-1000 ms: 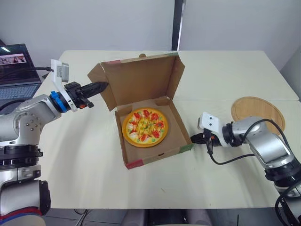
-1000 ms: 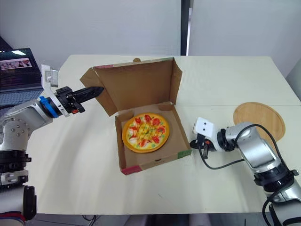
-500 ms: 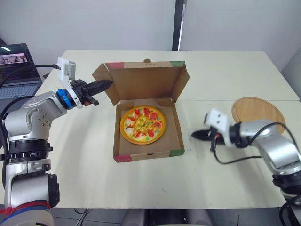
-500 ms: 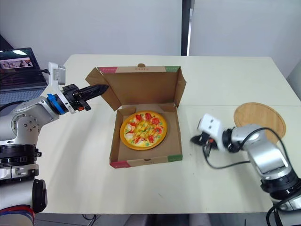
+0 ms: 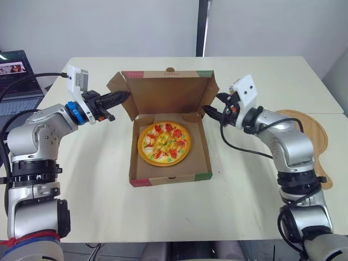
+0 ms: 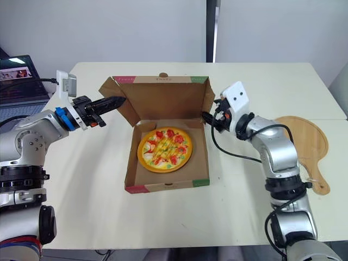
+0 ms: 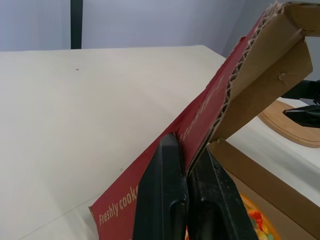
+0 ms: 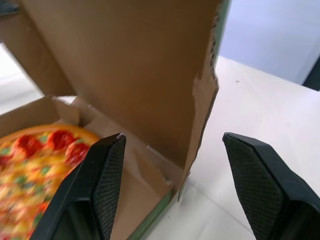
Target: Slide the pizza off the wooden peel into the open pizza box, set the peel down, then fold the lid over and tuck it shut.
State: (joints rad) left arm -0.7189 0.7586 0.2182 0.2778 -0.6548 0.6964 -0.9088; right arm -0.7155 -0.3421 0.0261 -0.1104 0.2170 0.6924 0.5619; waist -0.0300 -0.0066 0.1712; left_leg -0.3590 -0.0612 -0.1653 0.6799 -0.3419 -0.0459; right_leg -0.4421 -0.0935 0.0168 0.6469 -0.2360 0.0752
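The pizza [image 5: 163, 143] lies flat in the open cardboard box [image 5: 168, 176] at the table's middle. The lid [image 5: 168, 92] stands upright behind it. My left gripper [image 5: 124, 97] is shut on the lid's left flap [image 7: 240, 100], pinching the cardboard edge. At the lid's right flap [image 8: 202, 115], my right gripper [image 5: 213, 106] is open, one finger on each side of the flap's edge and not touching it. The round wooden peel [image 6: 307, 147] lies flat on the table to the right, partly behind my right arm.
A laptop [image 5: 13, 81] sits at the table's far left edge. Bare tabletop [image 5: 174, 212] spreads in front of the box and behind the lid.
My right arm has lifted from the table beside the box up to the lid's right flap, and its fingers have opened. The box has turned square to the table. My left gripper keeps its hold.
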